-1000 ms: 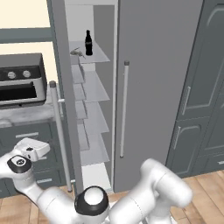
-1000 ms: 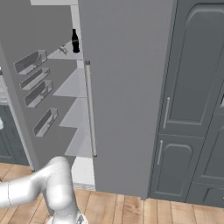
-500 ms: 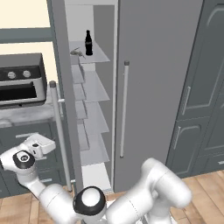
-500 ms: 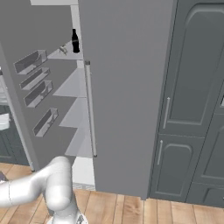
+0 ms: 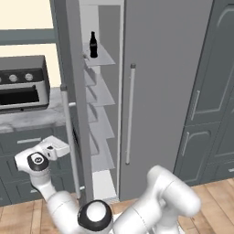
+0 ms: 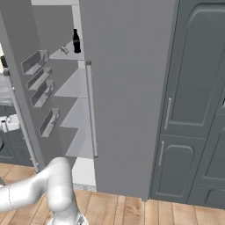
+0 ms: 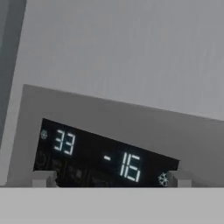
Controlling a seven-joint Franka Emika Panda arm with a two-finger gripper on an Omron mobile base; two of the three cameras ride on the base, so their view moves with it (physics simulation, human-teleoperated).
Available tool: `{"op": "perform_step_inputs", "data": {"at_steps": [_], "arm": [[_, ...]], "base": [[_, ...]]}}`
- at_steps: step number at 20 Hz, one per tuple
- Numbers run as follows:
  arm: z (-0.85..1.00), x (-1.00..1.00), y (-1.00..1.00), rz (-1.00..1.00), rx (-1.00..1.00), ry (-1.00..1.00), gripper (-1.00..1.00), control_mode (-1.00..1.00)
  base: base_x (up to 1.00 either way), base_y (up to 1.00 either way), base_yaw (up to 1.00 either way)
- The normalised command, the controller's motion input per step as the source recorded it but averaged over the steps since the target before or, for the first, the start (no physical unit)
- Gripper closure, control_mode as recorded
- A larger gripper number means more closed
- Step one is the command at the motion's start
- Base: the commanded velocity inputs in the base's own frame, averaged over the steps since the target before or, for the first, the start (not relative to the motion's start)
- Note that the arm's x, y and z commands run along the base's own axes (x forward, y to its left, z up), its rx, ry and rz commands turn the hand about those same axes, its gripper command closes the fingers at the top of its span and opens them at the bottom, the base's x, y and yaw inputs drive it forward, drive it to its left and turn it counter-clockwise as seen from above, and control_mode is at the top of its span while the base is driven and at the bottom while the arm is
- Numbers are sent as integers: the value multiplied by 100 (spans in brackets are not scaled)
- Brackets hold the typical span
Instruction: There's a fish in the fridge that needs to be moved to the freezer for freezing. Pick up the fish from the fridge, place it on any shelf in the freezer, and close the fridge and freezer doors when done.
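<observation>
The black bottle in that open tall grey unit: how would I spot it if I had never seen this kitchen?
Find the tall grey unit with one narrow door swung open. Behind it runs a stack of thin glass shelves. The black bottle stands upright on the top one, the only dark thing there, beside a small slim silvery fish.

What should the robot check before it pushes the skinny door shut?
1. Fish lying on the top freezer shelf beside the black bottle: ok.
2. Gripper open and empty: ok.
3. Wide fridge door shut: ok.
4. Freezer door shut: not ok, it stands wide open.
5. Gripper touching the door's dispenser panel: cannot tell.
</observation>
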Motion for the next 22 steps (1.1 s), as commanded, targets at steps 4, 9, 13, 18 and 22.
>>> {"op": "perform_step_inputs", "data": {"at_steps": [4, 9, 13, 18, 22], "arm": [[0, -1, -100, 0, 6, -1, -100, -100], [0, 4, -100, 0, 9, 0, -100, -100], [0, 20, -100, 0, 9, 1, -100, -100], [0, 40, -100, 0, 9, 4, -100, -100], [0, 64, -100, 0, 11, 4, -100, -100]], "base": [[0, 0, 0], [0, 0, 0], [0, 0, 0], [0, 0, 0], [0, 0, 0]]}}
